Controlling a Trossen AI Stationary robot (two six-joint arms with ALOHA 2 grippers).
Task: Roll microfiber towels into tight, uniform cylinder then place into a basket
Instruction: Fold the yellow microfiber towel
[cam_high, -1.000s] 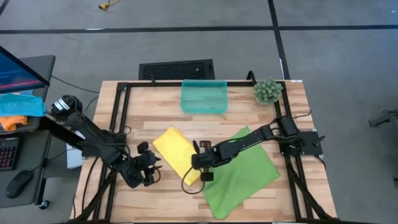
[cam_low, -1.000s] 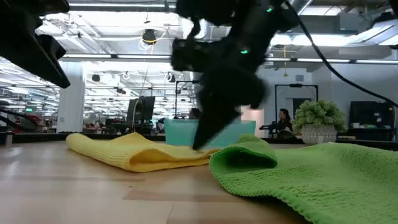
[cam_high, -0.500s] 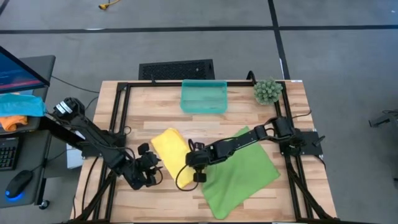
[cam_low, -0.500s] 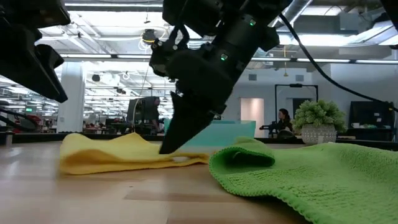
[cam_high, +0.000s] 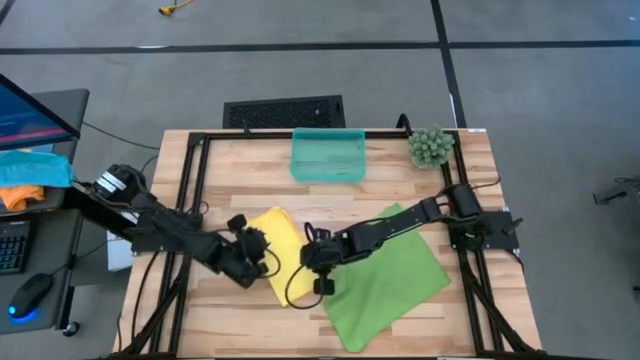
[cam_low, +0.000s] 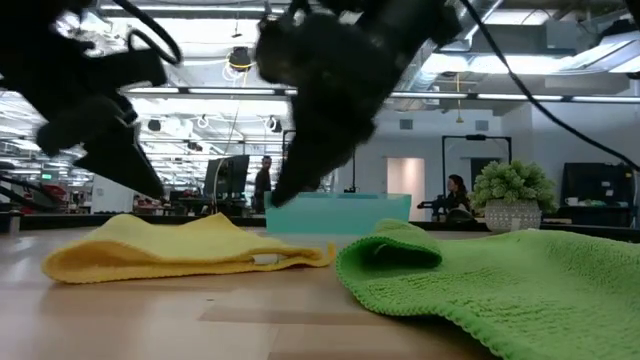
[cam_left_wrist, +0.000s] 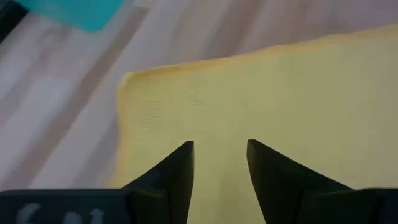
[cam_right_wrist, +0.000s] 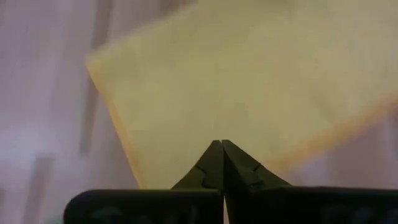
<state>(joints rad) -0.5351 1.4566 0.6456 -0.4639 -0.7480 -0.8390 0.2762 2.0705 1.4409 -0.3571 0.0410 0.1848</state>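
The yellow towel (cam_high: 283, 240) lies folded and flat on the table's middle; it also shows in the low view (cam_low: 180, 255). To its right the lime green towel (cam_high: 390, 285) lies spread out, and one corner (cam_low: 395, 250) is humped up beside the yellow one. My left gripper (cam_left_wrist: 219, 146) is open, slanting down just above the yellow towel's left part (cam_high: 268, 256). My right gripper (cam_right_wrist: 222, 144) is shut and empty, hanging a little above the towel's right edge (cam_low: 278, 198). The teal basket (cam_high: 327, 155) stands at the far middle.
A small potted plant (cam_high: 430, 146) stands at the far right corner. A black vented panel (cam_high: 284, 110) lies on the floor beyond the far edge. Black frame rails (cam_high: 190, 200) run along the table's sides. Bare wood shows near the front edge (cam_high: 260, 330).
My right gripper, shut, pushed leftward against the yellow towel's right edge, then rose clear of it. The towel's near end has slid left. My left gripper has come right and down, over the towel's left part, staying open.
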